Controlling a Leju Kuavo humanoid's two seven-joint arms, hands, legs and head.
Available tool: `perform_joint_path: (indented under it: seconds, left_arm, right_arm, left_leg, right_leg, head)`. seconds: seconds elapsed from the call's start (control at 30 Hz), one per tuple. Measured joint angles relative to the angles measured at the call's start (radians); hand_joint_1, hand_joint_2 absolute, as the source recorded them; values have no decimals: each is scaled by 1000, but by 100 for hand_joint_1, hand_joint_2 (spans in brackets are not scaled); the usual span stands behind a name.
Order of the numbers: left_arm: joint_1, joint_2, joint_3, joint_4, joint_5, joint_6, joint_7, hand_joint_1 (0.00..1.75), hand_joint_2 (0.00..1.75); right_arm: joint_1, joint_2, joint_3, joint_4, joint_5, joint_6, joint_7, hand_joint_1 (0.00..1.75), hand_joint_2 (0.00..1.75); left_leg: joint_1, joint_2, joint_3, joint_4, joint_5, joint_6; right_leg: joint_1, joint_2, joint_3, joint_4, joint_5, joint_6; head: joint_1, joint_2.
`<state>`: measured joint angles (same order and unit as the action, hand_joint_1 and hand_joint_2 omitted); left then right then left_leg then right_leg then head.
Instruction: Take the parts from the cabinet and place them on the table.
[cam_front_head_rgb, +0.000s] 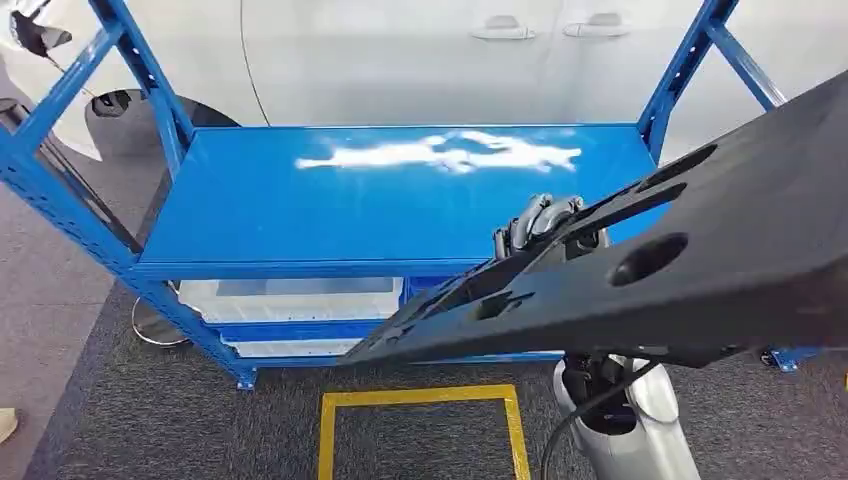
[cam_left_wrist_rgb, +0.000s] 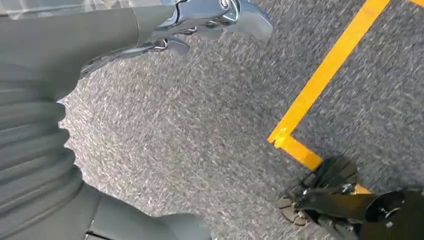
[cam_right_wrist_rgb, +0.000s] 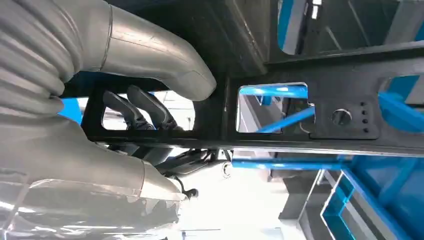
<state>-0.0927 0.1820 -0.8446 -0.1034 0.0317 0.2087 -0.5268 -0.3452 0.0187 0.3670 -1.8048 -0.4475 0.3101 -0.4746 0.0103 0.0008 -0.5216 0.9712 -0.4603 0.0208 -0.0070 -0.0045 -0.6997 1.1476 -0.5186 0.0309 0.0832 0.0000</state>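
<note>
While held from one spot near its middle, long black moulded plastic panel with oval and slotted cut-outs (cam_front_head_rgb: 640, 275) spans from near centre out past the right edge of the head view, high end at far right, low end dipping toward the near lip of the blue metal rack shelf (cam_front_head_rgb: 300, 205). Right hand (cam_front_head_rgb: 545, 222) clasped on panel: fingers (cam_right_wrist_rgb: 142, 107) threaded through a rectangular opening, thumb (cam_right_wrist_rgb: 165, 60) pressed on the frame. Left hand (cam_left_wrist_rgb: 200, 22) hanging over grey carpet (cam_left_wrist_rgb: 175, 150), fingers loosely apart, nothing in them.

Risks, judged from here:
- Single grip on a long part. Likely to pivot about the fingers if swung fast; long overhang to the right gives plenty of leverage to twist loose.
- Low end close to shelf edge and blue upright post (cam_front_head_rgb: 690, 60). Could snag or knock the rack during a turn.
- White car body (cam_front_head_rgb: 400, 60) just behind rack. Far end could scrape it if raised or swept wide.
- Panel blocks much of the head view, so placement spot may be poorly seen.
- Yellow floor marking (cam_front_head_rgb: 420, 400) near the feet; cannot tell where the destination surface lies.
</note>
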Motion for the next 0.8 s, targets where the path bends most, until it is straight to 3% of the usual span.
perform_joint_path:
  seconds: [0.03,0.07,0.1,0.13,0.17,0.2,0.23,0.27,0.3,0.37,0.4,0.43,0.47,0.53,0.57,0.6,0.63,0.7,0.73,0.77,0.8]
  left_arm:
    - [0,0,-3,0,0,0,0,0,175]
    - [0,0,-4,0,0,0,0,0,175]
    - [0,0,-4,0,0,0,0,0,175]
    - [0,0,-4,0,0,3,0,0,175]
    - [0,0,-4,0,0,5,0,0,175]
    - [0,0,-4,0,0,5,0,0,175]
    - [0,-2,-4,0,0,6,0,0,175]
    - [-1,-10,-4,0,0,7,0,0,175]
    - [0,-7,-4,0,0,8,1,0,175]
    - [0,-7,-4,0,0,8,1,0,175]
    - [4,-7,-4,0,0,8,1,0,175]
    - [3,-7,-4,0,0,8,1,0,175]
    - [3,-7,-5,0,-6,7,0,0,175]
    - [3,-5,-4,0,-12,9,2,0,175]
    - [3,-5,-4,0,-12,12,1,0,175]
    - [4,-5,-4,0,-12,14,1,0,175]
    - [4,-6,-4,0,-12,15,0,0,175]
    - [4,-6,-3,0,-12,18,-2,0,175]
    - [3,-6,0,0,-12,21,-3,0,175]
    - [1,-7,1,0,-12,21,-4,0,175]
    - [1,-4,3,0,-12,23,-5,0,175]
  right_arm:
    - [1,-2,2,3,1,5,-2,175,175]
    - [1,-3,3,7,3,8,-4,175,175]
    - [1,-5,4,10,3,15,-6,175,175]
    - [1,-7,5,12,3,17,-6,175,175]
    - [0,-7,6,13,3,18,-6,175,175]
    - [-1,-8,7,13,3,20,-6,175,175]
    - [-4,-8,8,13,3,20,-6,175,175]
    - [-6,-8,10,14,3,20,-6,175,175]
    - [-7,-8,10,14,3,20,-8,175,175]
    - [-11,-9,11,15,3,20,-8,175,175]
    - [-10,-9,11,15,3,20,-8,175,175]
    - [-12,-9,12,16,3,20,-8,175,175]
    - [-14,-9,14,17,3,21,-8,175,175]
    - [-14,-9,15,19,0,29,-7,175,175]
    - [-14,-9,15,22,-3,35,-3,175,175]
    - [-14,-9,16,25,-10,40,3,175,175]
    - [-15,-9,16,28,-13,42,7,175,175]
    - [-19,-9,16,34,-14,39,21,175,175]
    - [-22,-9,15,34,-14,33,27,175,175]
    - [-24,-9,15,34,-14,32,30,175,175]
    - [-25,-9,13,34,-13,32,31,175,175]
  left_leg:
    - [-1,0,-14,3,10,0]
    - [-2,0,-30,8,17,1]
    - [-3,0,-46,14,25,0]
    - [-4,0,-61,20,31,0]
    - [-7,0,-74,25,37,0]
    - [-10,-1,-85,29,43,-1]
    - [-10,-2,-90,31,49,-1]
    - [-14,-1,-97,31,57,-8]
    - [-6,0,-97,27,66,-16]
    - [-2,-1,-97,20,81,-25]
    - [-9,-3,-101,15,87,-30]
    - [-5,-4,-105,26,63,-32]
    - [-4,-4,-117,66,5,-38]
    - [2,-4,-157,217,-106,-49]
    - [4,-4,-173,292,-136,-55]
    - [6,-3,-174,331,-133,-60]
    - [9,-3,-155,326,-104,-65]
    - [18,-3,-69,215,-26,-74]
    - [23,-3,-5,122,-16,-77]
    - [20,-7,35,54,-63,-80]
    - [13,-11,46,20,-71,-61]
  right_leg:
    - [0,0,-21,81,-45,2]
    - [0,0,-33,144,-61,2]
    - [0,0,-26,164,-48,2]
    - [1,0,-1,144,-17,-3]
    - [4,0,42,88,19,-9]
    - [7,0,108,-6,47,-22]
    - [13,1,164,-95,39,-38]
    - [15,0,202,-155,10,-49]
    - [17,-1,200,-164,18,-37]
    - [24,1,195,-169,32,-45]
    - [14,-2,193,-186,50,-51]
    - [11,-10,190,-193,62,-52]
    - [9,-10,179,-196,74,-62]
    - [9,-10,154,-193,93,-61]
    - [8,-10,139,-190,102,-59]
    - [5,-11,122,-184,111,-57]
    - [3,-11,105,-177,119,-52]
    - [-5,-11,70,-160,132,-42]
    - [-7,-10,53,-146,138,-34]
    - [-4,-10,41,-140,143,-27]
    - [-3,-10,36,-135,149,-19]
  head:
    - [0,0]
    - [0,0]
    - [0,0]
    - [0,0]
    - [0,0]
    - [0,0]
    - [-1,0]
    - [-4,0]
    - [-8,0]
    - [-5,0]
    - [-5,0]
    - [-5,0]
    - [-9,0]
    - [-8,0]
    - [-10,0]
    - [-10,0]
    - [-10,0]
    - [-9,0]
    - [-10,0]
    - [-11,0]
    - [-8,0]
